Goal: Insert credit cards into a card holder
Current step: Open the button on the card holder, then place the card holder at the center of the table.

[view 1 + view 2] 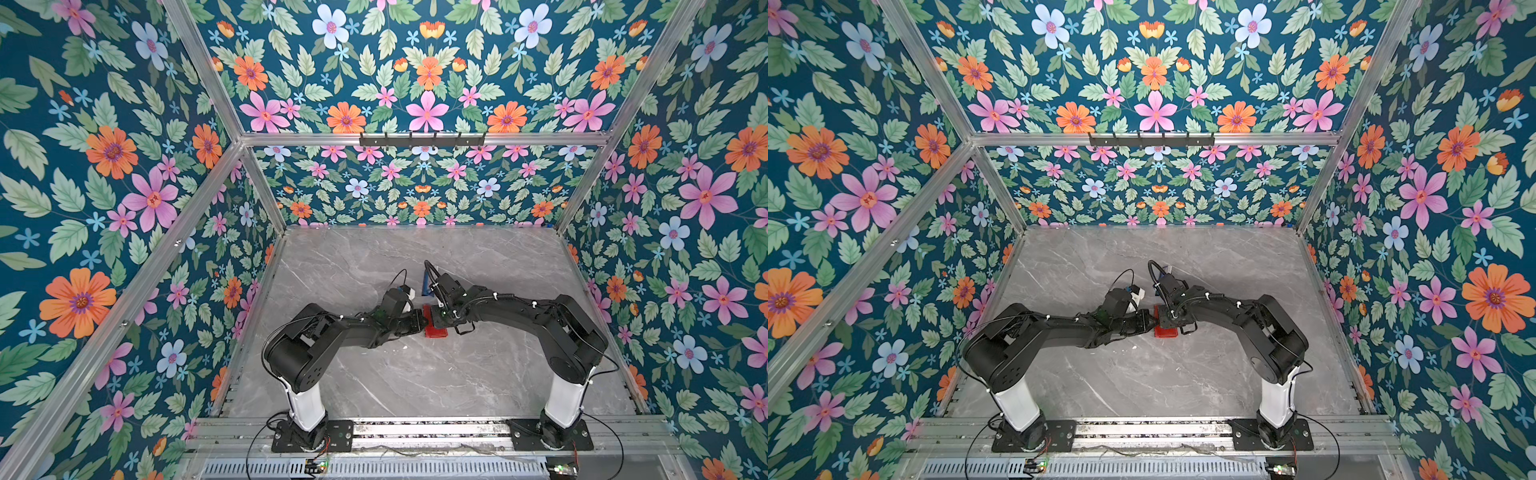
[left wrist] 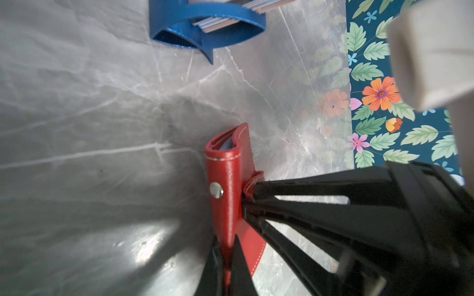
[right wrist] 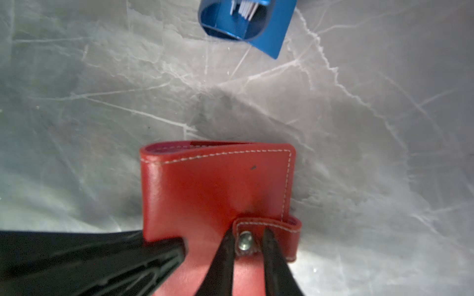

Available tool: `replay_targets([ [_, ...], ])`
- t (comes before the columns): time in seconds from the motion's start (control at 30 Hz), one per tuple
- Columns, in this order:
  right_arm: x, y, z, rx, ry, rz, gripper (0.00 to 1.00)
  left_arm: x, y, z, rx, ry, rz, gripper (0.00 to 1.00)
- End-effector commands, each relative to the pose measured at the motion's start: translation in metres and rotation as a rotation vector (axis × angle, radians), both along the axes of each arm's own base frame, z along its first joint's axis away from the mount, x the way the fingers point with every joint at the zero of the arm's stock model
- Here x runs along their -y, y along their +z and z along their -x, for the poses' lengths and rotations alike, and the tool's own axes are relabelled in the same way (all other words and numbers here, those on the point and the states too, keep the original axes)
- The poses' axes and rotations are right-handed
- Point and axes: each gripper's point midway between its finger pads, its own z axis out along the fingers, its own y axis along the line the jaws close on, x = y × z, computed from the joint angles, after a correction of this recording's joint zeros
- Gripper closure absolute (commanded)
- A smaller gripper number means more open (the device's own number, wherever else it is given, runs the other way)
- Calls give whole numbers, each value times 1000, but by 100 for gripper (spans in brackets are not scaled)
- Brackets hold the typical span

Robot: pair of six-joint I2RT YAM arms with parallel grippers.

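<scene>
The small red folding leather wallet (image 3: 218, 192) is in the middle of the grey marble tabletop (image 1: 415, 374), right between the two arms. It is folded, and its snap tab (image 3: 282, 230) is fastened. The left claw (image 2: 227, 241) is squeezed tight on one red cover. The right claw (image 3: 248, 234) is nearly closed, with one finger on each side of the shiny button on the tab. I cannot tell if it really grips the tab, because the tips look blurry. The thin pale plastic cards (image 2: 223, 23) stand in the small blue plastic rack (image 2: 205, 38), near the wallet. No card is in a claw.

I think the job now is to open the wallet. To do it well, the left claw should hold its cover firmly so it cannot slide. The right claw should get a good pinch on the tab, then pull gently away so the wallet swings open. A hard tug could yank the wallet out of the left claw. It should open wide, so a card can go inside.
</scene>
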Motion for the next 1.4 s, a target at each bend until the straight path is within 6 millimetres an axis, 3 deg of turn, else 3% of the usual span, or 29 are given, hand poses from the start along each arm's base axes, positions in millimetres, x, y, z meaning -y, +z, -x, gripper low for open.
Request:
replay_targets([
  [0.0,23,-8,7,-17,-33,112,88,-1,-1,1,-5,-2,-10,93],
  [0.2,27,5,5,12,-52,112,100,-5,-6,2,-8,8,-39,93],
  [0.43,24,21,6,32,-54,60,100,-9,-11,2,-8,13,-69,90],
  [0.53,21,31,8,40,-54,18,100,-10,-9,3,0,5,-76,82],
  [0.67,20,46,8,51,-64,-65,100,-11,0,2,41,2,-92,62],
  [0.7,18,63,8,82,-62,-112,100,-12,2,2,53,2,-96,58],
  [0.73,18,67,8,87,-61,-136,100,-11,5,2,65,-3,-97,55],
  [0.93,11,90,10,95,-42,-305,100,-2,20,3,122,-44,-65,49],
  [1.37,-2,109,13,110,2,-447,100,10,45,10,211,-84,22,38],
])
